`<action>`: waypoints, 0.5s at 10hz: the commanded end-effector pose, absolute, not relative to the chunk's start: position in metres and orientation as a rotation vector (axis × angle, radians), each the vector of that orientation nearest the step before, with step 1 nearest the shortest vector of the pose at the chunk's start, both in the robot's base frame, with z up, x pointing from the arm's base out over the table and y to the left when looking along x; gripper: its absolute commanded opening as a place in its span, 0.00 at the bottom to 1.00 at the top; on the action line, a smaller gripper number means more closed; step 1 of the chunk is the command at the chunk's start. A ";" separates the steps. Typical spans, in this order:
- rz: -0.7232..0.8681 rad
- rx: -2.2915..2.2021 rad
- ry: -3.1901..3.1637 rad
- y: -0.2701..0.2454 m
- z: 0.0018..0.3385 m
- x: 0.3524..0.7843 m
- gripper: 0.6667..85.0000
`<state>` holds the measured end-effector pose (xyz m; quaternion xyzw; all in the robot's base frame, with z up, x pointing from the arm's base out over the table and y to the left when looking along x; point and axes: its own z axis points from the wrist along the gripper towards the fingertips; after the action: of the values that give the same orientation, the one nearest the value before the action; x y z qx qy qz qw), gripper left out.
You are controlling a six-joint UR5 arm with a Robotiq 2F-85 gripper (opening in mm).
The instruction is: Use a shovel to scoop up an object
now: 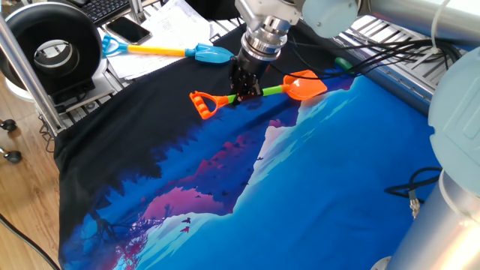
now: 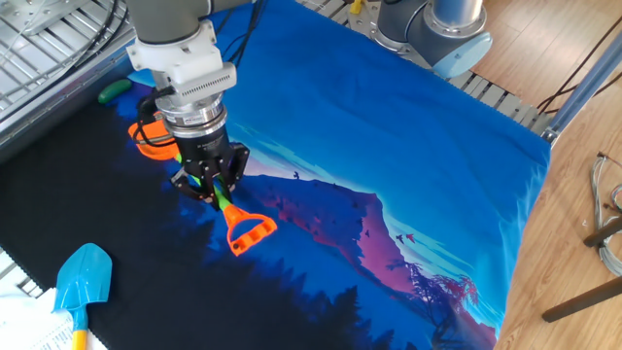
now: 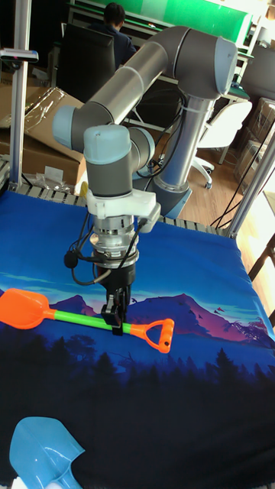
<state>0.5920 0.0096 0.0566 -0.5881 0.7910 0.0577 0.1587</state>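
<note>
So in the tall fixed view, going from the left: the shovel's (image 3: 84, 318) orange blade sits out at the left edge, the lime-green shaft runs right from it, and the orange D-handle ends up just right of the gripper (image 3: 114, 321). The jaws are closed on the shaft near the handle end, coming straight down from above. The blade looks tipped up a bit off the cloth (image 3: 191, 306), which is a blue and black mountain print covering the table. A blue shovel (image 3: 42, 451) pokes in at the bottom left, well apart from the orange one. In the other fixed view the little green lump (image 2: 114, 89) lies on the dark part of the cloth at the upper left, near the orange blade but not touching it, and the blade is partly hidden behind the arm there. In one fixed view the blue shovel (image 1: 169, 51) lies on some papers (image 1: 161, 34) near a phone (image 1: 127, 30).
</note>
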 end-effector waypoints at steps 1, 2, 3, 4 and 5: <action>0.199 -1.596 2.280 0.016 0.062 0.597 0.07; 0.196 -1.608 2.269 0.017 0.062 0.597 0.07; 0.195 -1.637 2.255 0.016 0.061 0.595 0.06; 0.171 -1.697 2.220 0.013 0.060 0.595 0.06; 0.155 -1.741 2.194 0.011 0.060 0.594 0.06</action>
<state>0.5932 0.0127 0.0580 -0.5922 0.7865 0.0598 0.1650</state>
